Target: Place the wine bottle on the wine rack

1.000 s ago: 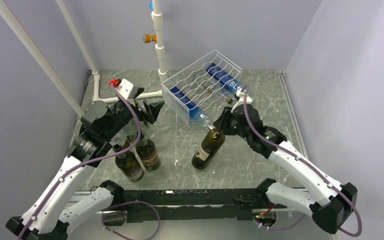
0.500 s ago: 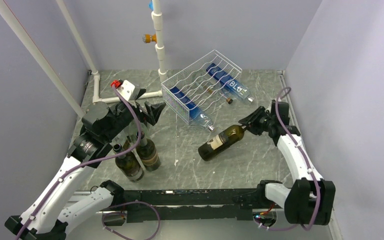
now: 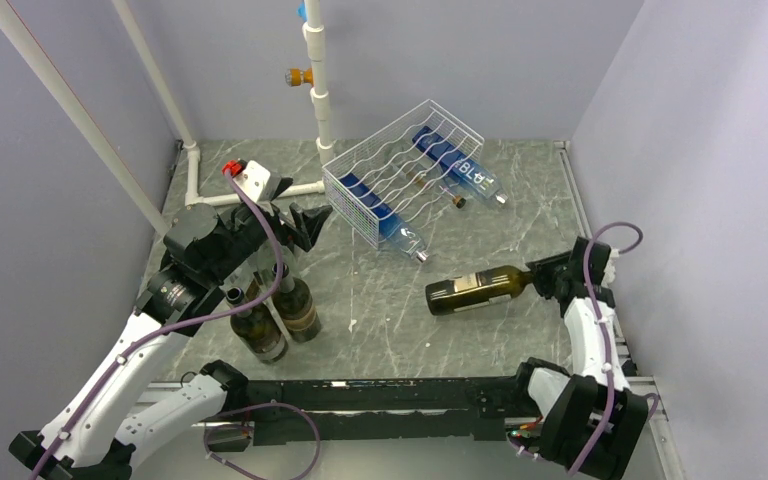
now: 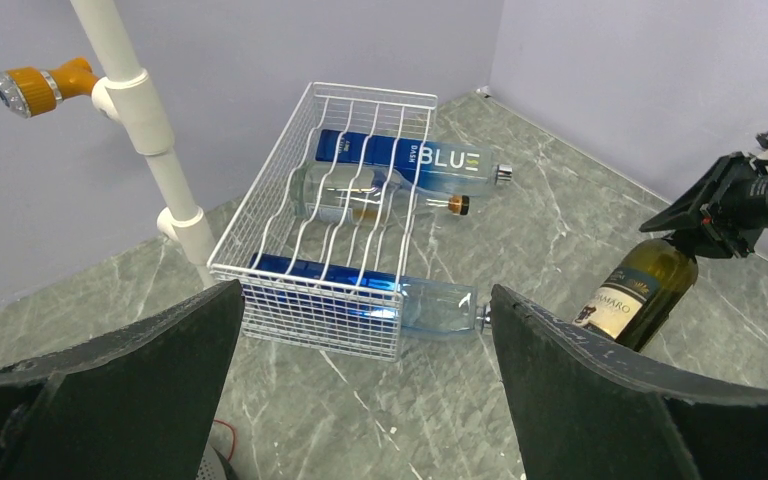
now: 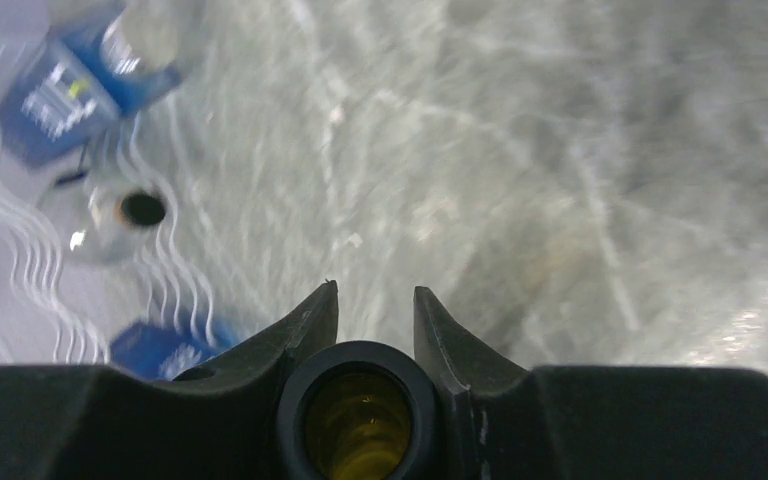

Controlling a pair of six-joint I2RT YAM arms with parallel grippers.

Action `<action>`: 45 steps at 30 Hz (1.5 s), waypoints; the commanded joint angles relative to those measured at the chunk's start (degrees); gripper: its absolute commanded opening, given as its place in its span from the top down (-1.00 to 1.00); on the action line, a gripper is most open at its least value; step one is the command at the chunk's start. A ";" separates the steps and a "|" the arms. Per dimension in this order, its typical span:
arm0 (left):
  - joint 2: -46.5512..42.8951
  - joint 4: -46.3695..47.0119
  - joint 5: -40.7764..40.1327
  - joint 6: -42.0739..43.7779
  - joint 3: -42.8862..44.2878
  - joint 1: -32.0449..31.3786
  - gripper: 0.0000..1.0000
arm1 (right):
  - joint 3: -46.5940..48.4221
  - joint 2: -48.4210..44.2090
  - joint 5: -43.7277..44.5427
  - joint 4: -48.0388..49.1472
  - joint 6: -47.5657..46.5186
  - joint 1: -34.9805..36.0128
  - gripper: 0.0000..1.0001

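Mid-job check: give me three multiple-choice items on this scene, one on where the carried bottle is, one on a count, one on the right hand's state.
1. Relative to the wine rack, the wine bottle is: A. in a cradle; B. to its right, outside it; C. behind it.
2. Bottles lying in the rack: A. one; B. five; C. three.
3. The right hand is: A. shut on the wine bottle's neck; B. open; C. out of view.
Answers: B, the top view shows it right of the rack; C, BLUE bottle, clear bottle, front blue bottle; A, fingers flank its mouth.
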 commanded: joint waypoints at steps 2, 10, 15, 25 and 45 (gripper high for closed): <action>-0.56 1.06 1.31 -0.49 2.39 -0.24 -0.98 | -5.90 -1.38 11.62 9.39 11.56 -2.01 1.00; -0.99 1.08 1.25 -0.32 2.38 -0.24 -0.98 | -7.52 8.99 12.89 16.16 21.19 -2.04 1.00; -0.84 0.98 1.35 -0.28 2.56 -0.24 -0.98 | -6.91 11.00 17.43 14.42 22.58 -1.97 1.00; -1.59 1.17 2.02 -0.64 2.60 -0.24 -0.98 | -9.11 15.20 16.84 14.98 23.95 -2.05 0.72; -2.29 1.34 2.73 -1.03 2.49 -0.32 -0.98 | -11.00 17.26 12.89 16.65 19.43 -1.99 -0.31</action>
